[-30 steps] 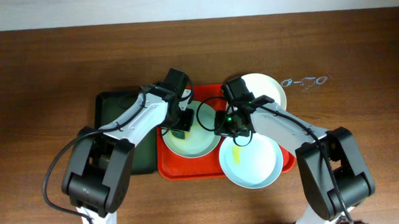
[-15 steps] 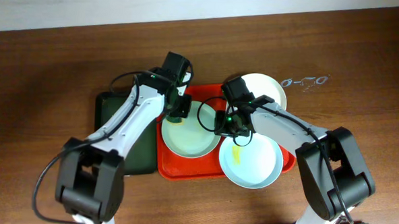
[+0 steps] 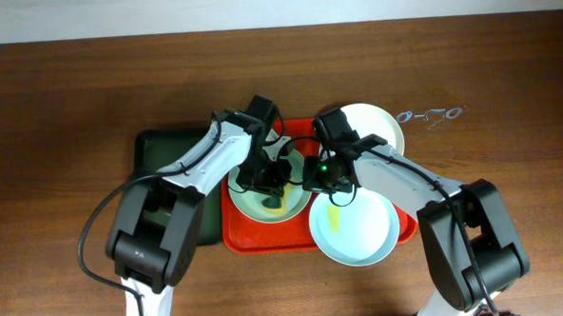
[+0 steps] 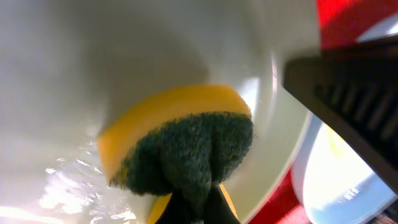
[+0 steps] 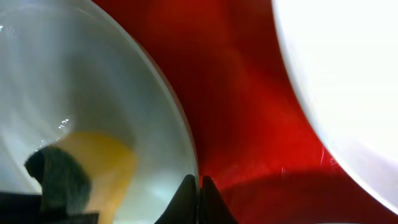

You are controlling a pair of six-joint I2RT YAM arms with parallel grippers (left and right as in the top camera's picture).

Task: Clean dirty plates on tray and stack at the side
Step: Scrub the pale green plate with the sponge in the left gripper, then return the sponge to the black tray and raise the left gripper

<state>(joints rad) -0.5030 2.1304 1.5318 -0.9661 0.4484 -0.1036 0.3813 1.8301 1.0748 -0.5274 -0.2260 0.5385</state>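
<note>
On the red tray (image 3: 259, 239) lies a pale mint plate (image 3: 249, 202), and my left gripper (image 3: 275, 182) is inside it, shut on a yellow sponge with a green scouring face (image 4: 186, 149). The sponge presses on the plate's wet inside (image 4: 93, 62). My right gripper (image 5: 199, 200) is shut on this plate's right rim (image 5: 180, 124), one finger on each side of the edge. A second pale blue plate (image 3: 364, 236) with a yellow smear (image 3: 333, 217) sits at the tray's front right. At the back right is a cream-white plate (image 3: 378, 124).
A dark green tray (image 3: 158, 153) lies against the red tray's left side, under my left arm. A small pale wiry thing (image 3: 434, 114) lies on the brown table to the right of the cream plate.
My left gripper has carried the sponge from the mint plate's back left edge to the right, into its middle. The right gripper and the plates have stayed put.
</note>
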